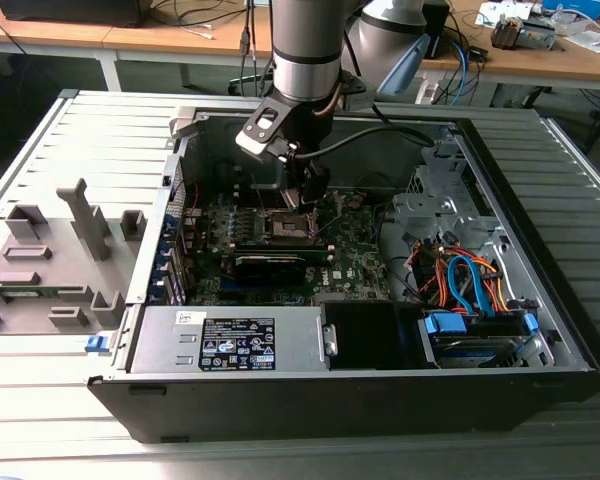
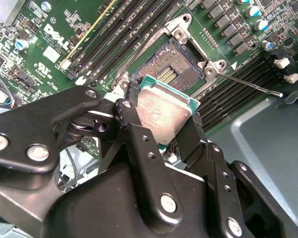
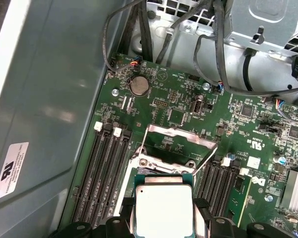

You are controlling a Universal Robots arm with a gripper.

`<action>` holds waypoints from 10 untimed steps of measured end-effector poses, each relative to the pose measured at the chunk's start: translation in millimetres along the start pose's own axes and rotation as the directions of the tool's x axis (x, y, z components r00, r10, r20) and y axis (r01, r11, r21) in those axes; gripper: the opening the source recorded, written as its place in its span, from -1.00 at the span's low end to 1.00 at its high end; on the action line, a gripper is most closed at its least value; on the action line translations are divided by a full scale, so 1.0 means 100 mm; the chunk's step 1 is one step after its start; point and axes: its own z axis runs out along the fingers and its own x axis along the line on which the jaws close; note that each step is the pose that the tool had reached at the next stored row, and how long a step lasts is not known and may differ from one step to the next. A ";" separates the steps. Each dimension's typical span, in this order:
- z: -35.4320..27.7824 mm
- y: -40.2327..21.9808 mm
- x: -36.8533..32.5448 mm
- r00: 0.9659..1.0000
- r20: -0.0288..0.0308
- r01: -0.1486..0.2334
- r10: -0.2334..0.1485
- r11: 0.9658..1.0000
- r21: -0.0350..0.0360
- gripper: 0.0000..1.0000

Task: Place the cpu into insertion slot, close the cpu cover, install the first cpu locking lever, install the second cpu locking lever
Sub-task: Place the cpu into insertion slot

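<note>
My gripper (image 2: pixel 161 118) is shut on the cpu (image 2: pixel 165 110), a small square chip with a pale silver top and a green rim, pinched by two opposite edges between the black fingers (image 2: pixel 128 110). The chip hangs tilted just above the insertion slot (image 2: pixel 173 67), whose dark pin field lies bare. In the first wrist view the cpu (image 3: pixel 164 208) sits over the socket, and beyond it the cpu cover (image 3: pixel 181 135) stands swung up and open. A thin locking lever (image 2: pixel 251 85) sticks out, released, beside the socket. In the exterior view the gripper (image 1: pixel 305 195) reaches down into the open computer case over the motherboard (image 1: pixel 350 255).
Rows of memory slots (image 3: pixel 107 168) flank the socket on both sides. A long black card (image 1: pixel 270 265) lies in front of the socket. A grey power supply (image 1: pixel 230 340) and a drive bay with blue and orange cables (image 1: pixel 470 285) fill the near side. Case walls (image 1: pixel 180 170) close in around.
</note>
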 end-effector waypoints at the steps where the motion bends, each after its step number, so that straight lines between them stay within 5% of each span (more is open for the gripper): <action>1: 0.000 0.000 0.000 1.000 0.000 -0.001 0.001 1.000 0.000 0.09; 10: 0.000 0.000 0.000 1.000 0.003 -0.009 0.009 1.000 0.001 0.09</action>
